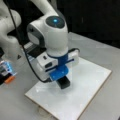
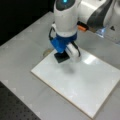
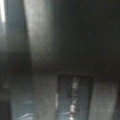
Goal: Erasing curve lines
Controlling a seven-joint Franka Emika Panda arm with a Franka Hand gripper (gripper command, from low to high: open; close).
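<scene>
A white rectangular board (image 1: 86, 91) (image 2: 82, 85) lies flat on the grey table in both front views. My gripper (image 1: 59, 73) (image 2: 62, 47), with blue parts at its tip, points straight down over the board and is shut on a black block eraser (image 1: 64, 83) (image 2: 61, 57). The eraser's underside hangs several centimetres above the board. I make out no clear curve lines; only a faint grey smudge (image 2: 69, 70) shows beside the eraser, and it may be shadow. The wrist view is dark, with just a blurred rectangular shape (image 3: 75, 97).
A small device with orange and blue parts (image 1: 8, 73) sits by the arm's base. A small round thing (image 2: 47, 52) lies on the table at the board's edge. The grey table (image 1: 102, 50) surrounds the board, and a dark perforated surface (image 2: 15, 110) borders it.
</scene>
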